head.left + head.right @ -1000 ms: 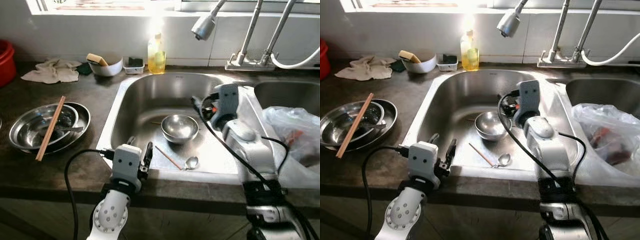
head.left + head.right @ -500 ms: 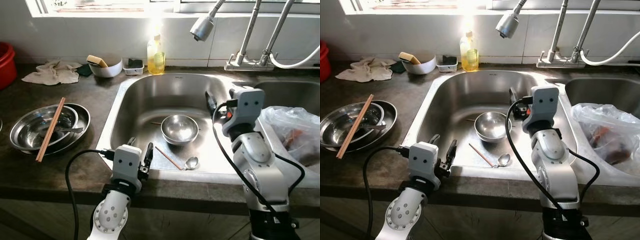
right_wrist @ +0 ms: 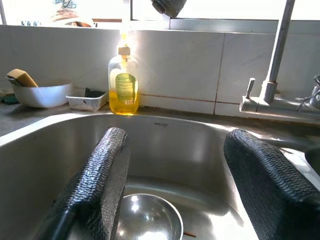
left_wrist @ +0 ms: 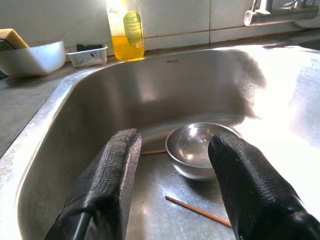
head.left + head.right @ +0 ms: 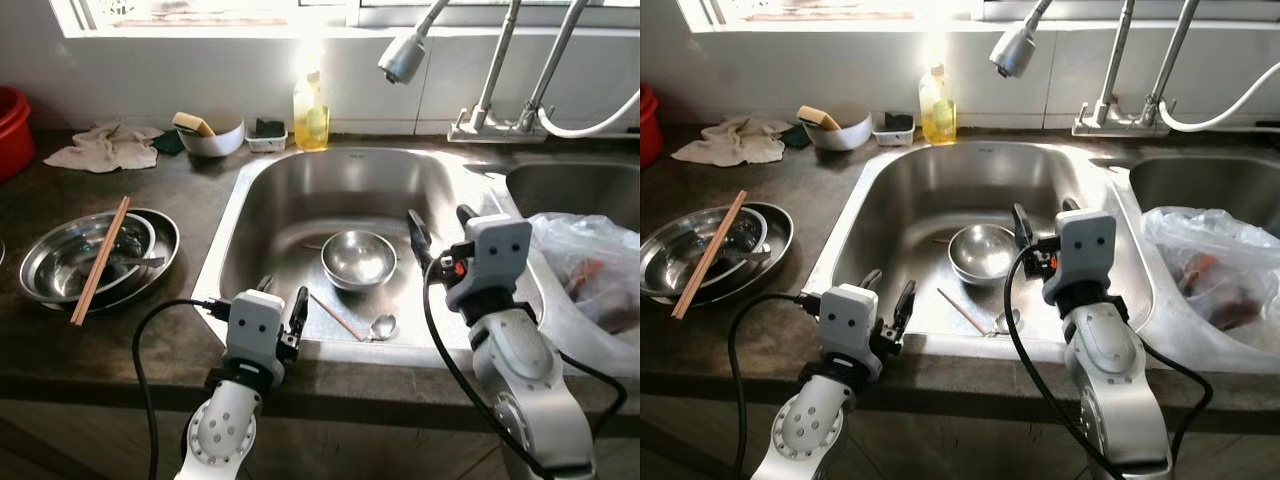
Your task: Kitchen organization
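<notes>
So I'm looking down at a stainless sink (image 5: 240, 215) set in a dark countertop (image 5: 180, 200), and both arms are hanging out at its near edge. My left gripper (image 5: 280, 300) is sitting right at the near-left rim, fingers spread apart and holding nothing, pointing in toward the basin. My right gripper (image 5: 438, 228) is hovering over the right side of the basin, fingers wide apart too, also empty. The main thing I'm eyeing is the small steel bowl (image 5: 358, 257), which is sitting upright on the sink floor about in the middle, just left of the right gripper. Near it, toward me, a single chopstick (image 5: 336, 316) is lying diagonally on the sink floor, and a spoon (image 5: 383, 325) is resting just beside its right end. Another bit of chopstick seems to be poking out from the far-left side of the bowl, but it's hard to tell. On the counter to the left, a pair of nested steel plates (image 5: 152, 262) is holding two chopsticks (image 5: 98, 259) laid across them. Along the far wall I'm seeing a rag (image 5: 100, 145), a white bowl (image 5: 212, 137) with a sponge (image 5: 192, 122) in it, a small tray (image 5: 266, 135) and a yellow soap bottle (image 5: 312, 108). A sprayer head (image 5: 400, 56) is hanging above the basin, and a plastic bag (image 5: 590, 270) is slumping on the right.
</notes>
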Robot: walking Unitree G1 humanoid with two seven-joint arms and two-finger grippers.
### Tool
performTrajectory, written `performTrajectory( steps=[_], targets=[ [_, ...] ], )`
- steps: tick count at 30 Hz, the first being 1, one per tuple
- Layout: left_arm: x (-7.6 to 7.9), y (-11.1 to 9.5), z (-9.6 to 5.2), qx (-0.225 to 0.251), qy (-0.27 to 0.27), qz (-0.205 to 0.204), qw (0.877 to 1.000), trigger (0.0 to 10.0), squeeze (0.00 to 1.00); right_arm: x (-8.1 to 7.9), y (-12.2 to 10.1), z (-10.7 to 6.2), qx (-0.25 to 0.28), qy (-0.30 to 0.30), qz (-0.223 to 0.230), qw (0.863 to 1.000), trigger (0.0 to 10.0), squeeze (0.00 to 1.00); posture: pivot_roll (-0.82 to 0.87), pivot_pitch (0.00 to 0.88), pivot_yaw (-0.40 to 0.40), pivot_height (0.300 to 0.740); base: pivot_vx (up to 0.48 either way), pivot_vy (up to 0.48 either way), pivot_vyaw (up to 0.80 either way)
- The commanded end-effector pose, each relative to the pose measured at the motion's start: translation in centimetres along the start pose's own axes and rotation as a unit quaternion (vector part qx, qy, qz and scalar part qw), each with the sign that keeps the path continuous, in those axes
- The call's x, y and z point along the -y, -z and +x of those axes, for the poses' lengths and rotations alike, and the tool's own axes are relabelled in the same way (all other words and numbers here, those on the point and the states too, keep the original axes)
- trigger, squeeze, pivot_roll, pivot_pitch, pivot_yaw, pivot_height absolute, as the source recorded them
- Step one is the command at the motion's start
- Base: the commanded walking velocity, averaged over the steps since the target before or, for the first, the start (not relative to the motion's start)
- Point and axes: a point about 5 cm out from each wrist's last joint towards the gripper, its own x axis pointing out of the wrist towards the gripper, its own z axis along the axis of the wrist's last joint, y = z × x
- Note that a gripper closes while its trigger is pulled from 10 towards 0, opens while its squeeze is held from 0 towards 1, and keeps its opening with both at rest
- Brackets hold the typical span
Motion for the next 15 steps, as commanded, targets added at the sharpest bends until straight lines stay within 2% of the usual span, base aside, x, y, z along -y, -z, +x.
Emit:
performTrajectory(
  steps=[1, 15],
  targets=[
    [-0.2, -0.1, -0.2, 0.001, 0.000, -0.001, 1.000, 10.0, 0.00, 0.0, -0.6, -0.4, 0.008, 0.001, 0.000, 1.000, 10.0, 0.00, 0.06, 0.059, -0.008, 0.740, 0.000, 0.000, 0.00],
    [-0.2, -0.6, -0.4, 0.015, 0.001, -0.004, 1.000, 10.0, 0.00, -0.3, -1.1, -1.9, 0.012, 0.011, -0.005, 1.000, 10.0, 0.00, 0.05, 0.025, 0.004, 0.740, 0.000, 0.000, 0.00]
  ],
)
